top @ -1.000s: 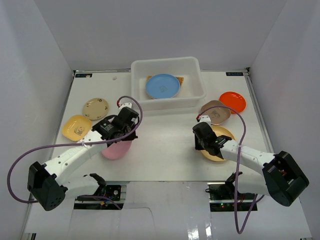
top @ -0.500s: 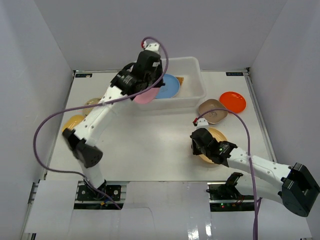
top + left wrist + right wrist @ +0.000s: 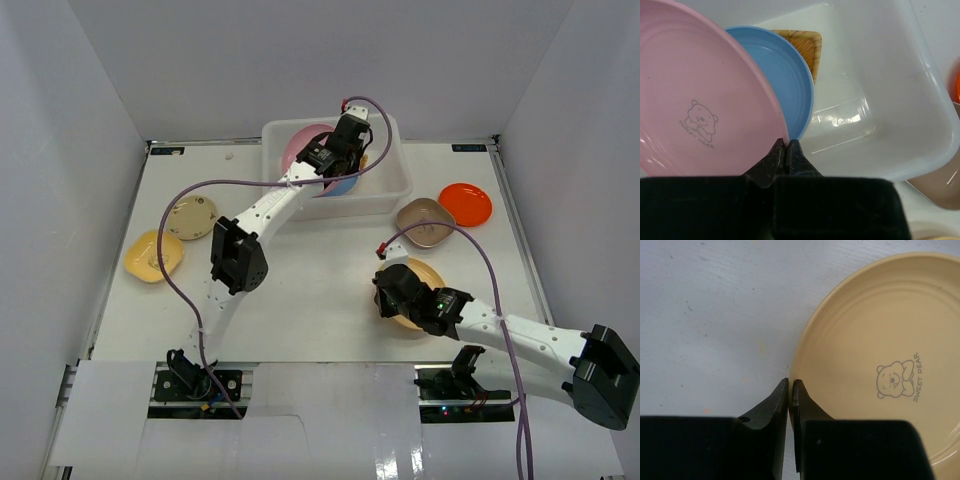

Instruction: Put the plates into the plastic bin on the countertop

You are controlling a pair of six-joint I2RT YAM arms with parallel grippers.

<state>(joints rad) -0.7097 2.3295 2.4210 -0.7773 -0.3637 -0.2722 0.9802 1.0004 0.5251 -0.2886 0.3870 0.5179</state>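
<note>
My left gripper [image 3: 338, 165] [image 3: 786, 145] is shut on the rim of the pink plate [image 3: 300, 148] [image 3: 700, 100] and holds it over the white plastic bin [image 3: 395, 135] [image 3: 900, 100]. A blue plate [image 3: 345, 184] [image 3: 790, 80] and a wicker tray [image 3: 805, 47] lie in the bin. My right gripper [image 3: 390, 297] [image 3: 790, 385] is shut on the rim of the peach plate [image 3: 428, 278] [image 3: 880, 365], which is held a little above the countertop [image 3: 320, 290].
A brown plate [image 3: 427, 221] and an orange plate [image 3: 466, 203] lie right of the bin. A beige plate [image 3: 190, 216] and a yellow plate [image 3: 153, 254] lie at the left. Enclosure walls stand on three sides.
My left arm has carried the pink plate from the countertop up and over into the bin. My right gripper has shifted slightly toward the near edge with the peach plate.
</note>
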